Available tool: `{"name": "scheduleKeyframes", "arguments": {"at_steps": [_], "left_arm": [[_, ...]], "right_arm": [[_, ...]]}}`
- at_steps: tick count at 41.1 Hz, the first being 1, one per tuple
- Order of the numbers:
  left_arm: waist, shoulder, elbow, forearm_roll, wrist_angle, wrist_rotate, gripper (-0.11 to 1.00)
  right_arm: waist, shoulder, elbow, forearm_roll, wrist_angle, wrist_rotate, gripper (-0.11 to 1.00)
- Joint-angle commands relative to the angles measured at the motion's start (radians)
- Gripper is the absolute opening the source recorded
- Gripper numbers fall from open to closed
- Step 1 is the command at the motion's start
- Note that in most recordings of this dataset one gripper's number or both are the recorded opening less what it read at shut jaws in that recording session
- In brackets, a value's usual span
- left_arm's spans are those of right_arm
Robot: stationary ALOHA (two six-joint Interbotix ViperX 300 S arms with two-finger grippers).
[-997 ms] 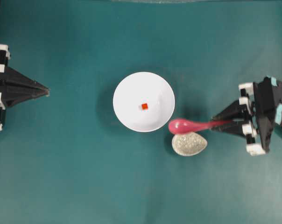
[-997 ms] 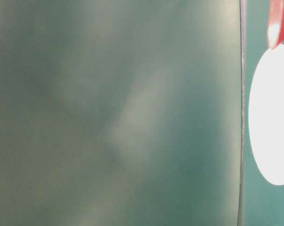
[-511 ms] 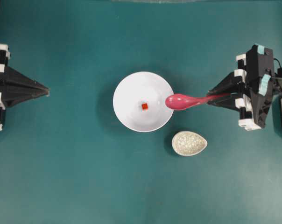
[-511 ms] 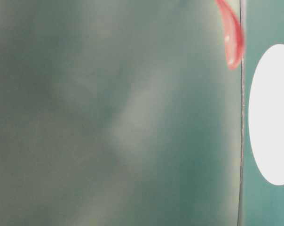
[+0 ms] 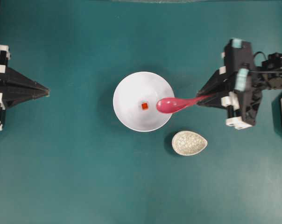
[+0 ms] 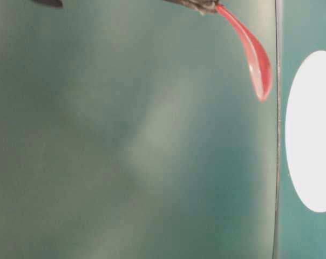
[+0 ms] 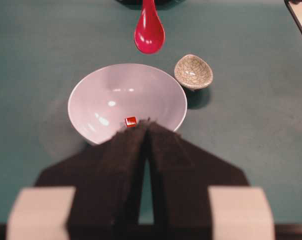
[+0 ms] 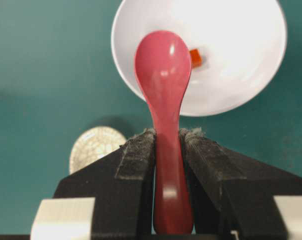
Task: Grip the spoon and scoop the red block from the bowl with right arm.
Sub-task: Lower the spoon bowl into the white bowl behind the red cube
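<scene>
The white bowl [image 5: 131, 93] stands mid-table with the tiny red block [image 5: 144, 106] on its floor. My right gripper [image 5: 200, 98] is shut on the handle of the pink spoon [image 5: 171, 104]. The spoon's scoop hangs above the bowl's right rim, a short way right of the block. In the right wrist view the spoon [image 8: 163, 80] runs out from between the pads, and the red block [image 8: 195, 57] peeks out beside the scoop's right edge over the bowl [image 8: 231, 65]. My left gripper [image 5: 46, 92] rests shut at the far left, empty. It [image 7: 148, 125] faces the bowl [image 7: 106, 90] and block [image 7: 131, 121].
A cream crackle-patterned egg-shaped dish [image 5: 189, 143] sits on the green table just below and right of the bowl. It also shows in the left wrist view [image 7: 193, 72] and the right wrist view [image 8: 96, 145]. The table-level view is mostly blurred; the spoon [image 6: 255, 62] hangs at its top right.
My right arm has carried the spoon up and left, from over the egg-shaped dish to over the bowl's right rim. The left arm has stayed still.
</scene>
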Motion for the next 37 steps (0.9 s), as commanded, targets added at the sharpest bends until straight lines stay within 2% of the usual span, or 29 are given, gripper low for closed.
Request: {"name": "scheduleKeyframes", "arguments": {"at_steps": [1,9,18,23,37], "left_arm": [[0.0,0.008,-0.012,0.002,-0.003,-0.002,0.0],[0.0,0.008,-0.014,0.003,-0.005,-0.002,0.0],[0.005,0.008,-0.014,0.003,-0.005,-0.002,0.0],[0.014,0.008,-0.014,0.002,-0.005,-0.002,0.0],[0.025,0.008,-0.012,0.002,-0.006,-0.002,0.0]], "right_arm": [[-0.008,0.054,-0.072,0.0,0.049,0.008,0.24],[-0.026,0.181,-0.172,-0.011,0.123,0.025,0.24],[-0.034,0.275,-0.253,-0.066,0.187,0.028,0.24],[-0.035,0.308,-0.273,-0.084,0.216,0.028,0.24],[-0.041,0.348,-0.291,-0.086,0.225,0.029,0.24]]}}
